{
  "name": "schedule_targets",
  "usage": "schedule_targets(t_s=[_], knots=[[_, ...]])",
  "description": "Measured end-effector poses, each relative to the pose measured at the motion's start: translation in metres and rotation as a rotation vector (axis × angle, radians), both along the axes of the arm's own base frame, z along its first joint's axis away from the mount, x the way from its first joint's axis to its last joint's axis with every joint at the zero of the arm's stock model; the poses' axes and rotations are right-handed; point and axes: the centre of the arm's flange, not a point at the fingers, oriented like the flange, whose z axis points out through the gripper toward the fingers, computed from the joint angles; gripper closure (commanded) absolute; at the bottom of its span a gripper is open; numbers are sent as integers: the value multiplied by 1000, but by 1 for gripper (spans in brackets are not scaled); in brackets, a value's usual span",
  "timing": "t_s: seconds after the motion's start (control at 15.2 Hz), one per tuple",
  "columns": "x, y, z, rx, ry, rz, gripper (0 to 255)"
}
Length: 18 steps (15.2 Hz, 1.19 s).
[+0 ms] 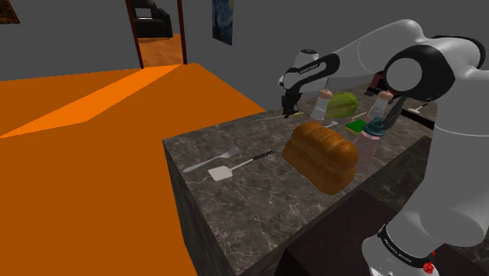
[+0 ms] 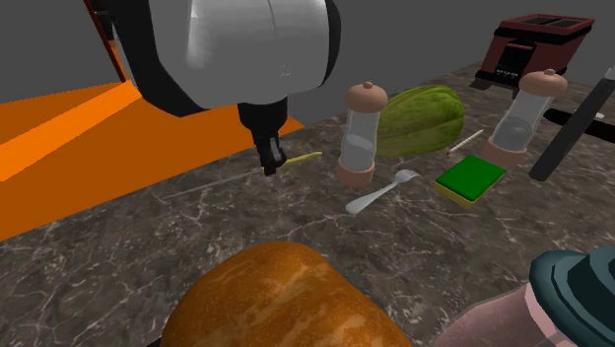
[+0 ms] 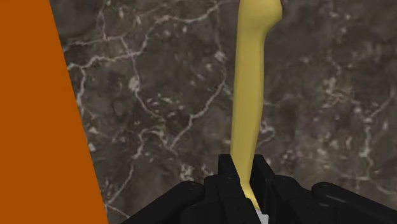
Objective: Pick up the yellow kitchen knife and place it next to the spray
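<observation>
The yellow-handled knife (image 2: 301,158) lies on the dark marble counter (image 2: 246,217) near the edge that faces the orange floor. Its thin blade (image 2: 202,185) points toward the second exterior view's left. My black gripper (image 2: 268,164) stands down on it, also seen in the shoulder view (image 1: 290,112). In the wrist view the fingers (image 3: 226,173) are shut on the yellow handle (image 3: 249,95) at its blade end. The spray bottle (image 1: 374,127), teal-capped with a pinkish body, stands beside the bread, and it shows close up in the second exterior view's lower right (image 2: 577,286).
A big bread loaf (image 1: 320,154) sits mid-counter. Two pepper mills (image 2: 360,133) (image 2: 522,113), a green melon-like thing (image 2: 424,118), a green sponge (image 2: 471,179) and a fork (image 2: 379,193) crowd the area past the knife. A toaster (image 2: 532,44) stands behind. Another fork (image 1: 210,161) and a spatula (image 1: 235,167) lie nearer the counter's end.
</observation>
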Motion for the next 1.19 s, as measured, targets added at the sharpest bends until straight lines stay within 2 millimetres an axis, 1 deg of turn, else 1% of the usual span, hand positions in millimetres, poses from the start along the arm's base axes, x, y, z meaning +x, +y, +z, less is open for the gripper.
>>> schedule_targets(t_s=[1.19], knots=[[-1,1,94,0,0,0,255]])
